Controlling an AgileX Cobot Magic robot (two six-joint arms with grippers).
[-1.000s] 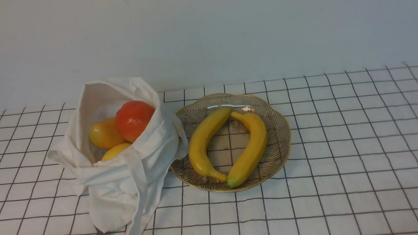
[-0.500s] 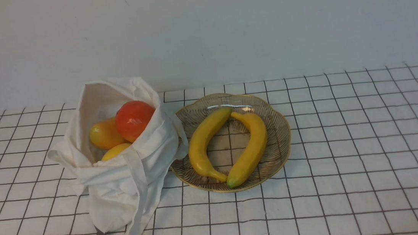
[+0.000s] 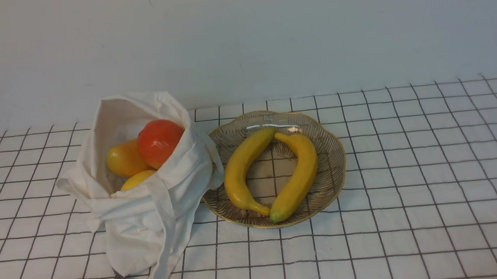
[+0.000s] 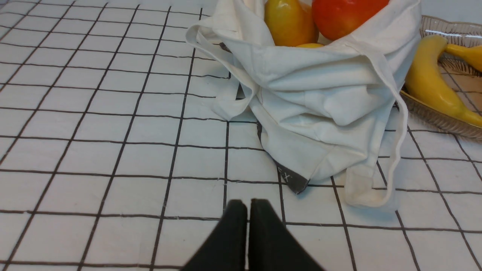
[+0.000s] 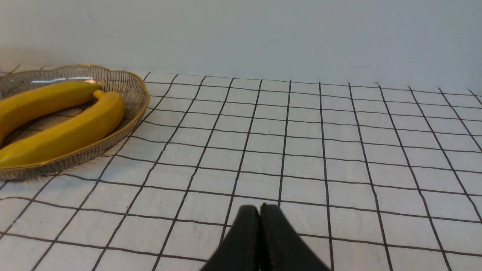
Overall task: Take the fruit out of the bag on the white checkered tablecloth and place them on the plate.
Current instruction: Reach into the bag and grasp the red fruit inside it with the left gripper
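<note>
An off-white cloth bag (image 3: 145,208) stands on the white checkered tablecloth (image 3: 417,187), its mouth open toward the robot. Inside lie a red-orange round fruit (image 3: 159,141), an oval yellow-orange fruit (image 3: 123,160) and a smaller yellow one (image 3: 136,180). Right beside the bag sits the glass plate (image 3: 327,150) with gold rim. In the left wrist view the bag (image 4: 320,94) is just beyond my shut left gripper (image 4: 248,205), which holds nothing. My right gripper (image 5: 260,209) is shut and empty over bare cloth, with the plate (image 5: 135,94) off to one side. Neither arm shows in the front view.
Two long yellow bananas (image 3: 245,171) (image 3: 297,175) lie in the plate. The bag's strap (image 3: 164,257) trails toward the robot's side of the cloth. A plain pale wall (image 3: 238,35) stands behind the table.
</note>
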